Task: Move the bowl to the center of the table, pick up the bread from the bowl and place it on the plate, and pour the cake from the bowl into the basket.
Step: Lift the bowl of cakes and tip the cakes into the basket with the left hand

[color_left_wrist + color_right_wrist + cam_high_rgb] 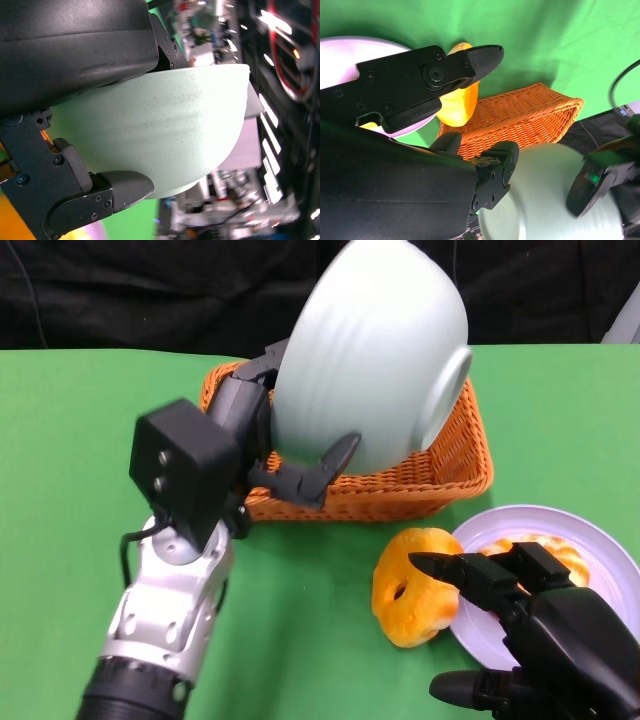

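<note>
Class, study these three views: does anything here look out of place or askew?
Yes. A yellow-orange pastry lies on the green table beside the plate, not on it. The left hand holds the pale bowl tipped steeply over the basket.

1. One bowl (375, 355), pale green, tipped on its side.
2. One basket (440, 475), orange wicker.
3. One plate (600, 540), pale lilac.
4. Two yellow-orange baked pieces: one ring-shaped piece (410, 590) on the green surface (60, 490) just beside the plate, and one piece (555, 548) on the plate, mostly hidden. Which is the bread and which the cake cannot be told.
5. Two robot hands: one left robot hand (265, 435) and one right robot hand (530, 625).
</note>
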Motion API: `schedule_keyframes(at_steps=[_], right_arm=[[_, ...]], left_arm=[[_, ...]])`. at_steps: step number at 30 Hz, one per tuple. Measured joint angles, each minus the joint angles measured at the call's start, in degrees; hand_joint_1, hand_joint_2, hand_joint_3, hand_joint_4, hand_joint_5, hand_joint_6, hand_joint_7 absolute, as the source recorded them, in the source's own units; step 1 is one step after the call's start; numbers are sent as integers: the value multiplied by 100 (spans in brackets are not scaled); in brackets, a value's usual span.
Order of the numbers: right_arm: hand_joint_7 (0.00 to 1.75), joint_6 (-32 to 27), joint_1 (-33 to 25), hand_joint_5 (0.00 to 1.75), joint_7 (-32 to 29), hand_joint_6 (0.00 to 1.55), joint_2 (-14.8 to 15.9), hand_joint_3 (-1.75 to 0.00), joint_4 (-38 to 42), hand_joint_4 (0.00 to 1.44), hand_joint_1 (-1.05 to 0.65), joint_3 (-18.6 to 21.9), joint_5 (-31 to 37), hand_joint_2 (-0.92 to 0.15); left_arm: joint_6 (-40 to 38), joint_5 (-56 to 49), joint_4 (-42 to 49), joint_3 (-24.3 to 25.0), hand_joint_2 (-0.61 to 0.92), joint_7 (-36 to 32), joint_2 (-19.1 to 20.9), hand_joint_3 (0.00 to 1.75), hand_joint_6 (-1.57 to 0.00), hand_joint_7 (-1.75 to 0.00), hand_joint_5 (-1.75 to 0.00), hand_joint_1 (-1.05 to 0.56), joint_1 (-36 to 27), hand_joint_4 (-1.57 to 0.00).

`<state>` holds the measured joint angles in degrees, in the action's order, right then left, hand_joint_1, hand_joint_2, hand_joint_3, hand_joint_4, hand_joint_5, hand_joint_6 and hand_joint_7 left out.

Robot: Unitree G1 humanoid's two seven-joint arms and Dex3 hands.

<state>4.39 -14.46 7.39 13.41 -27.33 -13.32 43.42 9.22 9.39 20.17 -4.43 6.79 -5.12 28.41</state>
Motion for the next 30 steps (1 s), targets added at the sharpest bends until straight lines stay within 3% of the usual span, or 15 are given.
schedule_keyframes(at_steps=[7, 13, 20, 30], right_arm=[[39, -26, 120, 87, 29, 17, 180, 0, 139, 0, -43, -41, 296, -91], [35, 149, 419, 86, -288, 20, 396, 0, 623, 2, -50, -215, 835, -88], [26, 330, 902, 81, -938, 22, 553, 0, 1432, 0, -57, -527, 1543, -85], [23, 382, 1425, 75, -1488, 21, 542, -1, 2160, 0, -62, -899, 1854, -88]], left_arm=[[-843, 873, 503, 846, 24, -346, -714, 175, -92, -175, -175, -14, 247, -111], [-1433, 1516, 586, 1473, 31, -662, -1019, 175, -93, -174, -175, -15, 438, -113], [-1794, 2217, 775, 2018, 33, -830, -1024, 172, -90, -175, -175, -19, 446, -111], [-2235, 3006, 797, 2445, 35, -1276, -1029, 164, -85, -175, -175, -22, 447, -111]])
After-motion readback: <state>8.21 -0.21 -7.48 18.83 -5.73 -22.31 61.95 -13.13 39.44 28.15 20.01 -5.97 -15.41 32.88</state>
